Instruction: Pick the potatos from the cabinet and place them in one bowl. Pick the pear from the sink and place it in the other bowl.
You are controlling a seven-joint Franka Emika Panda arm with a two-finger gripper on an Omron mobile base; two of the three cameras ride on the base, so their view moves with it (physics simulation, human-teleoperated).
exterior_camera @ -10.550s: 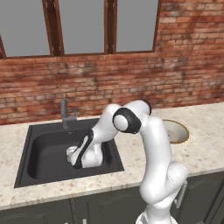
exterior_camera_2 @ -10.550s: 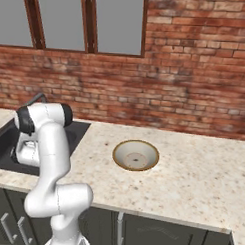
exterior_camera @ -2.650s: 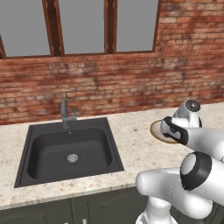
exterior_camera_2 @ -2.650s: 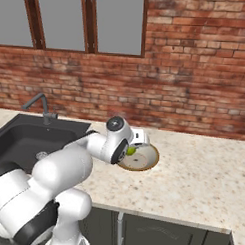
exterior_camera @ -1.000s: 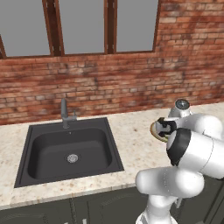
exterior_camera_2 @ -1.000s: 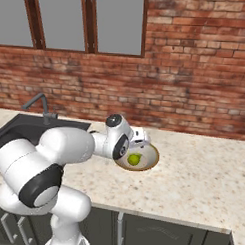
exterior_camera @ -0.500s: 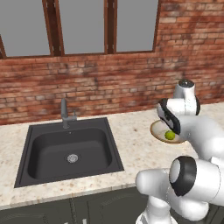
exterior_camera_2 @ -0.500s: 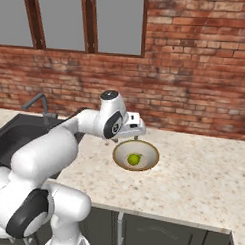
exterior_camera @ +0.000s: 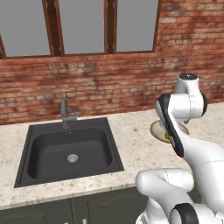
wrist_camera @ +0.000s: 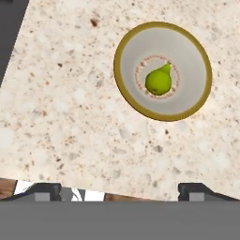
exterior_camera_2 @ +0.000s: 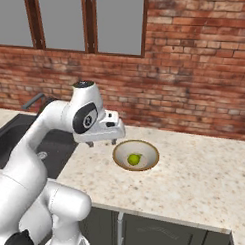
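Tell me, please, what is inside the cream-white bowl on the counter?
The pear lies at the centre of the cream-white bowl; nothing else shows inside. The bit of bowl floor under it is covered.

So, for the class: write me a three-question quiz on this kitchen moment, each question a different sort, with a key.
1. True or false: the pear lies in the cream-inside bowl.
2. The gripper is: A) shut on the pear, B) open, holding nothing, C) down in the sink.
3. Fill in: the bowl stands on the ____, to the right of the sink in the right base view.

Key: 1 true. 2 B. 3 counter.
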